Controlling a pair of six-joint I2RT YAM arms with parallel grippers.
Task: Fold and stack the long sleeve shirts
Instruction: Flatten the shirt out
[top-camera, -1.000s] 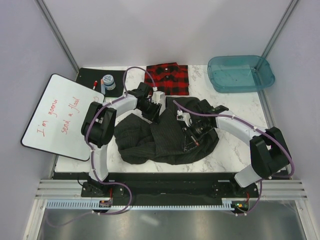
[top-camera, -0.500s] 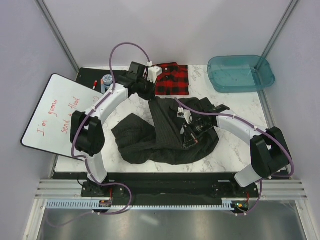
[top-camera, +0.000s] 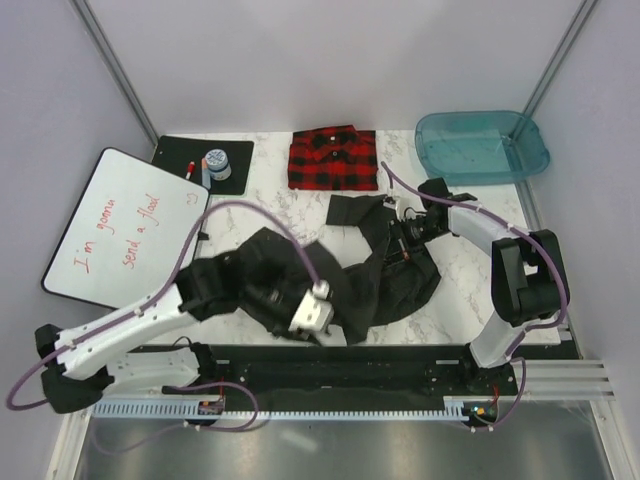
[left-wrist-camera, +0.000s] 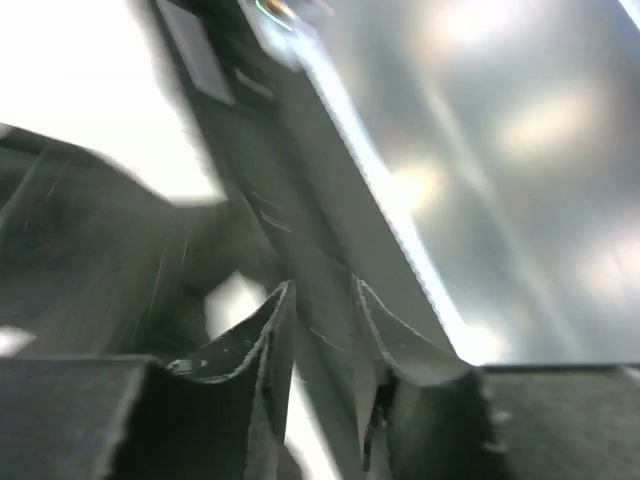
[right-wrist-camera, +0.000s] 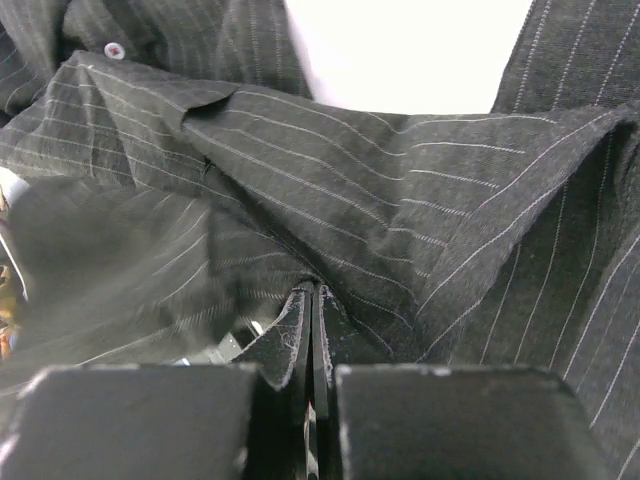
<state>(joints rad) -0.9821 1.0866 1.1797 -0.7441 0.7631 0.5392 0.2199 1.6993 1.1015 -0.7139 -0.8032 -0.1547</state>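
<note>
The red-and-black plaid shirt (top-camera: 333, 158) lies folded at the back of the table. The dark pinstriped shirt (top-camera: 285, 270) is rumpled across the middle, and fills the right wrist view (right-wrist-camera: 330, 170). My right gripper (top-camera: 402, 238) (right-wrist-camera: 312, 290) is shut on a fold of it at its right side. My left gripper (top-camera: 325, 320) is raised high over the shirt's near edge by the table front. In the blurred left wrist view its fingers stand a little apart (left-wrist-camera: 322, 290), with no cloth seen between them.
A teal tub (top-camera: 482, 145) stands at the back right. A whiteboard (top-camera: 120, 230) leans over the left edge, beside a black mat (top-camera: 235, 172) with a small jar (top-camera: 216, 160) and a marker (top-camera: 190, 168). The table's dark front rail (left-wrist-camera: 300, 200) runs under the left gripper.
The left arm swung from the back by the plaid shirt up and over to the front edge. The dark shirt was pulled into a new shape. The right gripper moved back and right with its cloth.
</note>
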